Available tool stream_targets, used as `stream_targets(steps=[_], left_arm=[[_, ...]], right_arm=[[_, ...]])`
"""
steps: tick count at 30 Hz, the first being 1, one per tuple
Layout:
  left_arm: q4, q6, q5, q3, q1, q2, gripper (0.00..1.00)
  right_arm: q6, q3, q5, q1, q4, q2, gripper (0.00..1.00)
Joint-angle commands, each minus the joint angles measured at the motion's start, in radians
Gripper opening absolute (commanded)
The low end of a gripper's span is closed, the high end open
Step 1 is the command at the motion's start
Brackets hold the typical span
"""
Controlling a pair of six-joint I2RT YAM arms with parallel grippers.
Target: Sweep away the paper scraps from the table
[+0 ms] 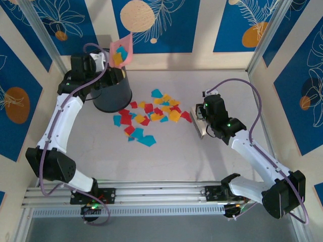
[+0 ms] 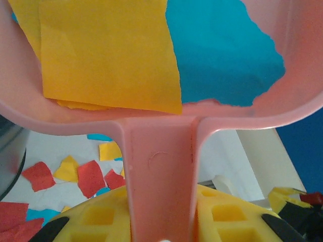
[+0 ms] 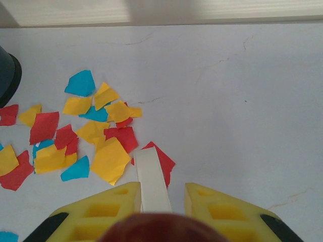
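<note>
Torn red, yellow and blue paper scraps (image 1: 150,115) lie on the white table (image 1: 166,161) just left of the right gripper (image 1: 201,119), clenched on a flat white strip (image 3: 151,176); the left gripper (image 2: 161,217), farther off, clamps a pink plastic dustpan (image 1: 128,54).

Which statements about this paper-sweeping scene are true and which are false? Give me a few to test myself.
1. The left gripper clamps the handle of the pink plastic dustpan. True.
2. That dustpan is empty. False: yellow and cyan pieces lie in it.
3. The right gripper holds a flat white strip. True.
4. The small torn paper scraps are all gone from the white table. False: many red, yellow and cyan ones lie in a loose pile.
5. The dark round bin stands right of that pile. False: it stands left of it.
</note>
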Motion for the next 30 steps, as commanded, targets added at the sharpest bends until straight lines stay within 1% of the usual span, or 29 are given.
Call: stream_targets(steps=[1, 5, 8, 16, 19, 22, 27, 30], left_arm=[[0.052, -0.098, 0.058, 0.015, 0.035, 0.016, 0.00], [0.094, -0.186, 0.074, -0.013, 0.064, 0.021, 0.00], [0.157, -0.261, 0.095, -0.050, 0.083, 0.021, 0.00], [0.314, -0.447, 0.139, -0.136, 0.105, 0.026, 0.00], [0.414, -0.548, 0.150, -0.187, 0.115, 0.024, 0.00], [0.560, -0.680, 0.153, -0.259, 0.125, 0.018, 0.00], [0.740, -0.835, 0.177, -0.320, 0.127, 0.034, 0.00], [0.818, -0.906, 0.183, -0.349, 0.127, 0.042, 0.00]], right_arm=[[0.016, 0.012, -0.006, -0.005, 0.020, 0.002, 0.00], [0.021, 0.013, -0.004, -0.002, 0.019, 0.001, 0.00], [0.022, 0.012, -0.004, 0.001, 0.020, 0.001, 0.00], [0.026, 0.012, -0.003, 0.004, 0.020, 0.008, 0.00], [0.028, 0.010, -0.001, 0.006, 0.020, 0.009, 0.00], [0.028, 0.007, 0.003, 0.006, 0.022, 0.012, 0.00], [0.029, 0.009, 0.000, 0.008, 0.022, 0.018, 0.00], [0.027, 0.010, 0.001, 0.008, 0.020, 0.020, 0.00]])
